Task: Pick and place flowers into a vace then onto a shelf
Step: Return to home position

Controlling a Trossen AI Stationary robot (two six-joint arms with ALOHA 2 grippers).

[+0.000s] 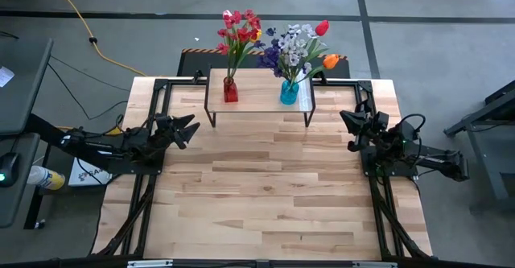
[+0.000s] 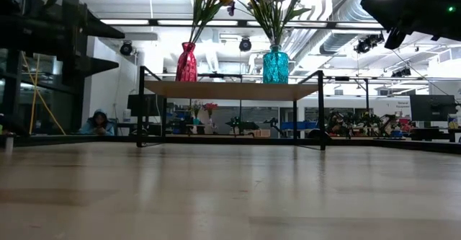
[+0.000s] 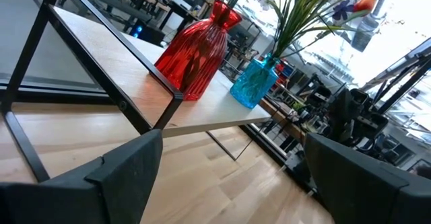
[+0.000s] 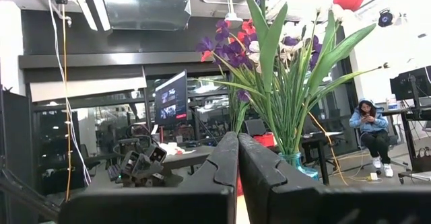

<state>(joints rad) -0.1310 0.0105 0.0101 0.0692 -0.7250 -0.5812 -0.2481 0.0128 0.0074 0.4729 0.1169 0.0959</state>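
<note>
The shelf (image 1: 257,95) stands at the table's far middle on thin black legs. On it a red vase (image 1: 231,90) holds red and pink flowers (image 1: 239,30), and a blue vase (image 1: 290,92) holds purple, whitish, red and orange flowers (image 1: 299,47). Both vases rest on their bases on the shelf top. My left gripper (image 1: 189,128) waits open at the table's left side, pointing toward the shelf. My right gripper (image 1: 348,120) waits shut at the right side, holding nothing.
A black metal frame (image 1: 153,91) runs along the table's left and right edges. The bare wooden tabletop (image 1: 265,195) stretches between the arms and the near edge. A seated person (image 4: 369,131) shows in the room beyond the table.
</note>
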